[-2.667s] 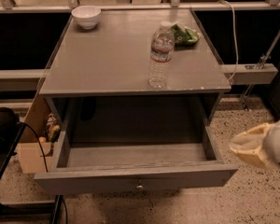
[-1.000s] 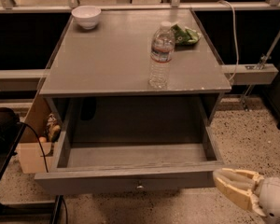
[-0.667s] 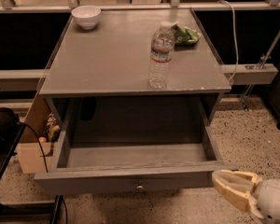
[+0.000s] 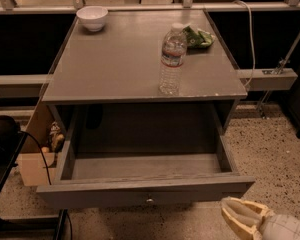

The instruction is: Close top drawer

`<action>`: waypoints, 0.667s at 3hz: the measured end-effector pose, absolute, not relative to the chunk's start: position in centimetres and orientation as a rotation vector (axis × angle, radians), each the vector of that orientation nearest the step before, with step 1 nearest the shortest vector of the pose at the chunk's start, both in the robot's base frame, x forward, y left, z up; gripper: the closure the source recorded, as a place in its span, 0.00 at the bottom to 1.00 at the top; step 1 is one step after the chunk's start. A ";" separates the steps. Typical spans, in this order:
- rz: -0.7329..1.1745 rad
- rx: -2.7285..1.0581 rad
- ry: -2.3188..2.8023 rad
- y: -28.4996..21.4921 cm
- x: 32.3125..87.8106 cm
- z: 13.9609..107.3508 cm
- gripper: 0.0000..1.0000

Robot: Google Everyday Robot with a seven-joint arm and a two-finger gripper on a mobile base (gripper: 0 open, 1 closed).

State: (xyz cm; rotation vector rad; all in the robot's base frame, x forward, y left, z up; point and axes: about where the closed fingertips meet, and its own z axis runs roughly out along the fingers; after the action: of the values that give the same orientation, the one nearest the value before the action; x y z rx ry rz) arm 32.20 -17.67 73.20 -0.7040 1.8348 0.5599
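Hovering near front-right corner of open top drawer [image 4: 115,196]: end effector [image 4: 226,210].

The end effector [image 4: 229,210] has dropped below the right corner of the top drawer [image 4: 140,194].

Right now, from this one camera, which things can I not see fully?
All in the camera view:
- The gripper, bottom right near a front corner of the top drawer: its arm is cut off by the picture edge.
- Drawer interior: rear hidden under the tabletop.
- The green packet: partly behind the bottle.
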 end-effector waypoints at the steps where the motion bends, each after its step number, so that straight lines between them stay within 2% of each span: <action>1: 0.463 -0.587 1.812 -17.5 31.8 71.2 1.00; 2: 0.361 -0.591 1.781 -17.9 32.3 72.5 1.00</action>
State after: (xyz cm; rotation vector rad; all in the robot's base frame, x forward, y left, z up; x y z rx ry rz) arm 32.27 -17.87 72.47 -0.5908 1.7806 0.3615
